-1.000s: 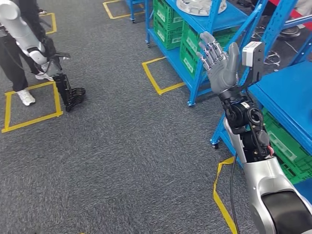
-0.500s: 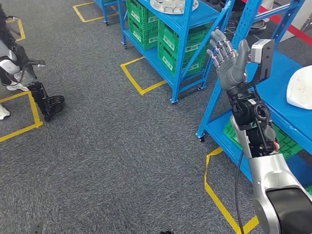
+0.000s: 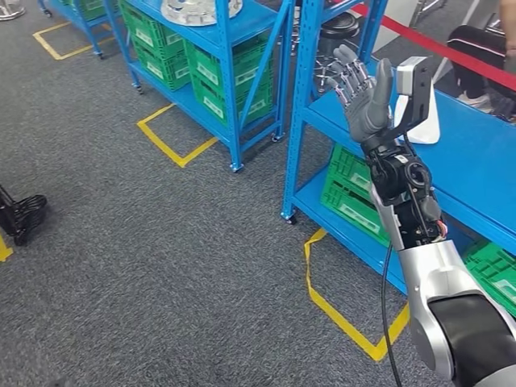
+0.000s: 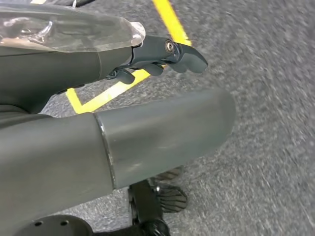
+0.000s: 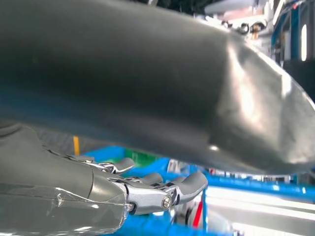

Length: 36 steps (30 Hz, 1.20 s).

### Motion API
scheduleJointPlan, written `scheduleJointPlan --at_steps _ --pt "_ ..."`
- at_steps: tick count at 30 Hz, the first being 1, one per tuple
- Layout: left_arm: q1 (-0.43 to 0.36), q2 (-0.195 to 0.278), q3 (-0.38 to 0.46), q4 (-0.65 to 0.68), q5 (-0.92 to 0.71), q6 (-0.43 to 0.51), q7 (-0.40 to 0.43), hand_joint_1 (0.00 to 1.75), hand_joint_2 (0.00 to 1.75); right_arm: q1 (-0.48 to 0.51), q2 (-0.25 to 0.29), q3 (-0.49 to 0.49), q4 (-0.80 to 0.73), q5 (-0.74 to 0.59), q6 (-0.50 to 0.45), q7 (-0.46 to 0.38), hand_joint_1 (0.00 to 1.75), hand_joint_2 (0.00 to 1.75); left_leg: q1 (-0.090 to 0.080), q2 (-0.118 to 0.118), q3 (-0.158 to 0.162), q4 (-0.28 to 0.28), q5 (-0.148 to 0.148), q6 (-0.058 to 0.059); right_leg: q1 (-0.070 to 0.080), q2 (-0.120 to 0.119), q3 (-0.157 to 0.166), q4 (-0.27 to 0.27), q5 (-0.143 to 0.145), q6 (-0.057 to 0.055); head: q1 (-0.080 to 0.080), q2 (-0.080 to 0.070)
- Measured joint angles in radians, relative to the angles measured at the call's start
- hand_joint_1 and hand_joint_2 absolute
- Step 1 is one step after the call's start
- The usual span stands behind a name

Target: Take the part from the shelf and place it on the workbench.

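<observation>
Hand (image 3: 364, 101) empty beside blue shelf (image 3: 472, 153)

Grey carpet floor (image 3: 152, 266) covers most of the head view, marked with yellow tape outlines: one square (image 3: 176, 137) at upper centre, another (image 3: 350, 310) at lower right. Green plastic crates (image 3: 234, 76) sit on the lower levels of the blue rack across the top, and another green crate (image 3: 353, 189) lies right of centre. A red barrier strip (image 3: 450, 56) runs across the upper right corner, with a seated person's dark-trousered legs just behind it.
</observation>
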Motion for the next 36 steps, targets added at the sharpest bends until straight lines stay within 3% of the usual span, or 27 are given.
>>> scheduleJointPlan --at_steps 2,3,5,6,8,10,11,12,13,14,16,18,19,21,23,25,26,27,28,29,30,32,34,36 --pt "-0.003 0.0 0.0 0.0 0.0 0.001 0.0 0.0 0.0 -0.002 0.0 0.0 0.004 0.0 0.0 -0.001 0.0 0.0 0.003 -0.033 0.051 -0.117 0.043 0.004 0.0 0.024 -0.006 0.005 -0.001 0.006 -0.002 0.0" --pt "-0.003 0.0 0.0 0.0 0.0 0.001 0.0 0.0 0.0 -0.003 0.0 0.0 0.006 0.0 0.0 -0.002 0.0 0.0 0.003 -0.039 0.06 -0.137 0.044 0.005 -0.002 0.035 -0.01 0.007 -0.001 0.011 -0.002 0.0" --pt "-0.003 -0.001 0.0 0.0 0.0 0.001 0.0 0.0 0.0 -0.004 0.0 0.0 0.011 0.0 0.001 -0.002 0.0 0.0 0.002 -0.019 0.064 -0.142 0.044 0.011 -0.005 0.055 -0.015 0.006 0.002 0.023 -0.001 0.0" --pt "-0.004 -0.001 0.0 0.0 0.0 0.001 0.0 0.0 0.0 -0.004 0.0 0.0 0.013 0.0 0.001 -0.002 0.0 0.0 0.002 -0.008 0.067 -0.146 0.046 0.016 -0.005 0.048 -0.019 0.01 -0.003 0.028 0.0 0.0" --pt "-0.007 -0.003 0.0 0.0 0.0 0.001 0.0 0.0 0.0 -0.005 0.0 -0.001 0.016 0.0 0.001 -0.003 0.0 0.0 0.004 0.013 0.073 -0.153 0.047 0.026 -0.002 0.0 -0.047 0.071 -0.041 0.038 0.01 0.0" --pt "-0.008 -0.003 0.0 0.0 0.0 0.001 0.0 0.0 0.0 -0.002 0.0 -0.002 0.019 0.0 -0.001 -0.003 0.0 0.0 0.002 0.033 0.076 -0.154 0.045 0.031 -0.005 -0.05 -0.112 0.214 -0.109 0.046 0.021 0.0" --pt "-0.007 -0.003 0.0 0.0 0.0 0.001 0.0 0.0 0.0 0.002 0.0 -0.001 0.02 0.0 -0.002 -0.003 0.0 0.0 0.001 0.043 0.077 -0.154 0.044 0.032 -0.008 -0.058 -0.143 0.282 -0.133 0.05 0.025 0.0" --pt "-0.007 -0.004 0.0 0.0 -0.001 0.001 0.0 0.0 0.0 0.007 0.0 -0.001 0.021 0.0 -0.005 -0.002 0.0 0.0 0.001 0.055 0.078 -0.154 0.042 0.032 -0.011 -0.061 -0.161 0.319 -0.139 0.052 0.028 0.0" --pt "-0.006 -0.004 -0.001 0.0 -0.002 0.001 0.0 0.0 0.0 0.011 0.0 -0.002 0.021 0.0 -0.007 -0.001 0.0 0.0 0.001 0.066 0.08 -0.153 0.041 0.031 -0.013 -0.064 -0.158 0.313 -0.125 0.054 0.032 0.0" --pt "-0.006 -0.004 -0.001 0.0 -0.003 0.001 0.0 0.0 0.0 0.015 0.0 -0.003 0.02 -0.002 -0.01 0.001 0.0 0.0 0.001 0.077 0.084 -0.153 0.038 0.03 -0.015 -0.07 -0.133 0.263 -0.094 0.054 0.037 0.0" --pt "-0.007 -0.005 -0.003 0.0 -0.005 0.001 0.0 0.0 0.0 0.018 0.0 -0.004 0.017 -0.004 -0.013 0.008 0.0 0.0 -0.002 0.1 0.094 -0.153 0.03 0.023 -0.009 -0.111 -0.055 0.108 -0.029 0.052 0.046 0.0" --pt "-0.009 -0.005 -0.005 0.0 -0.006 0.001 0.0 0.0 0.0 0.019 0.0 -0.005 0.01 -0.006 -0.016 0.016 0.0 0.0 -0.007 0.121 0.1 -0.151 0.024 0.014 0.0 -0.145 -0.008 0.017 -0.009 0.04 0.048 0.0" --pt "-0.009 -0.004 -0.005 0.0 -0.006 0.001 0.0 0.0 0.0 0.022 0.0 -0.006 0.006 -0.006 -0.018 0.018 0.0 0.0 -0.009 0.133 0.102 -0.151 0.022 0.01 0.005 -0.144 -0.004 0.009 -0.013 0.033 0.045 0.0" --pt "-0.009 -0.004 -0.005 0.0 -0.006 0.001 0.0 0.0 0.0 0.03 0.0 -0.007 -0.001 -0.006 -0.022 0.022 0.0 0.0 -0.008 0.152 0.105 -0.149 0.016 0.003 0.004 -0.116 -0.002 0.004 -0.008 0.018 0.04 0.0" --pt "-0.012 -0.006 -0.006 0.0 -0.007 0.001 0.0 0.0 0.0 0.036 0.0 -0.008 -0.011 -0.006 -0.025 0.023 0.0 0.0 -0.004 0.115 0.085 -0.098 -0.019 -0.006 -0.001 -0.09 0.0 -0.001 -0.002 0.006 0.033 0.0" --pt "-0.012 -0.006 -0.006 0.0 -0.007 0.001 0.0 0.0 0.0 0.042 0.0 -0.008 -0.021 -0.006 -0.029 0.024 0.0 0.0 -0.002 0.052 0.019 0.041 -0.084 -0.011 -0.003 -0.065 0.0 -0.003 0.001 -0.001 0.02 0.0" --pt "-0.01 -0.006 -0.006 0.0 -0.007 0.001 0.0 0.0 0.0 0.047 0.0 -0.007 -0.023 -0.006 -0.03 0.025 0.0 0.0 -0.002 0.036 -0.021 0.116 -0.111 -0.012 -0.003 -0.052 0.0 -0.003 0.001 -0.003 0.014 0.0" --pt "-0.008 -0.005 -0.006 0.0 -0.006 0.001 0.0 0.0 0.0 0.053 0.0 -0.007 -0.026 -0.006 -0.031 0.025 0.0 0.0 -0.002 0.03 -0.051 0.164 -0.118 -0.01 -0.002 -0.037 0.0 -0.003 0.001 -0.003 0.009 0.0" --pt "-0.006 -0.005 -0.006 0.0 -0.006 0.001 0.0 0.0 0.0 0.06 0.0 -0.007 -0.028 -0.006 -0.031 0.025 0.0 0.0 -0.003 0.027 -0.062 0.17 -0.105 -0.008 -0.002 -0.021 0.001 -0.002 0.001 -0.003 0.005 0.0" --pt "-0.006 -0.006 -0.006 0.0 -0.006 0.001 0.0 0.0 0.0 0.064 0.0 -0.007 -0.031 -0.006 -0.032 0.026 0.0 0.0 -0.003 0.023 -0.051 0.131 -0.072 -0.004 -0.001 -0.006 0.001 -0.002 0.001 -0.003 0.002 0.0" --pt "-0.006 -0.005 -0.006 0.0 -0.006 0.001 0.0 0.0 0.0 0.067 0.0 -0.007 -0.035 -0.006 -0.032 0.026 0.0 0.0 -0.004 0.013 -0.022 0.058 -0.028 0.001 -0.001 0.009 0.002 -0.002 0.001 -0.003 0.0 0.0" --pt "-0.009 -0.004 -0.006 0.0 -0.006 0.001 0.0 0.0 0.0 0.068 0.0 -0.008 -0.041 -0.006 -0.032 0.025 0.0 0.0 -0.002 -0.029 0.041 -0.088 0.033 0.009 -0.001 0.035 0.001 0.001 0.001 0.0 -0.001 0.0" --pt "-0.01 -0.003 -0.006 0.0 -0.006 0.001 0.0 0.0 0.0 0.07 0.0 -0.008 -0.046 -0.006 -0.033 0.025 0.0 0.0 -0.001 -0.046 0.068 -0.145 0.044 0.015 -0.004 0.059 -0.005 0.001 0.002 0.008 -0.001 0.0" --pt "-0.012 -0.003 -0.006 0.0 -0.006 0.001 0.0 0.0 0.0 0.074 -0.001 -0.01 -0.051 -0.006 -0.033 0.026 0.0 0.0 -0.002 -0.021 0.074 -0.153 0.046 0.022 -0.007 0.073 -0.01 0.0 0.002 0.02 -0.002 0.0"
